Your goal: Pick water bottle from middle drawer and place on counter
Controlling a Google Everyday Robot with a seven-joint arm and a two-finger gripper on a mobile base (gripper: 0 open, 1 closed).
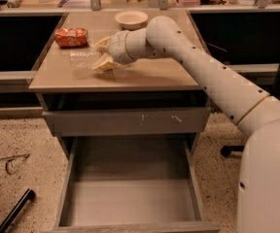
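One small clear water bottle [84, 59] is lying on its side on the tan counter [145, 76], in the left half of the top, with its length running left to right and its right end reaching into the gripper [102, 54]. The gripper is sitting low over the counter just right of the bottle and is pointing left; whether it is clasping the bottle or has let it go cannot be told from this angle. Behind the gripper, the thick pale arm [213, 81] is stretching back across the counter's right edge and down to the robot's white body [269, 178] at the lower right. A crushed orange-red can [72, 37] is lying behind the bottle, near it but apart from it, close to the counter's left rear corner. A shallow white bowl [131, 18] is standing upright near the back edge, behind the gripper. Below the counter, a grey drawer front [125, 122] with pale scratch marks is sitting closed. Beneath that, the middle drawer [130, 198] is standing pulled well out toward the camera, its flat grey floor and low side walls facing up. Around the cabinet, a speckled floor [13, 144] is showing, with a thin bent metal piece [11, 163] and a black bar [13, 212] lying at the left.
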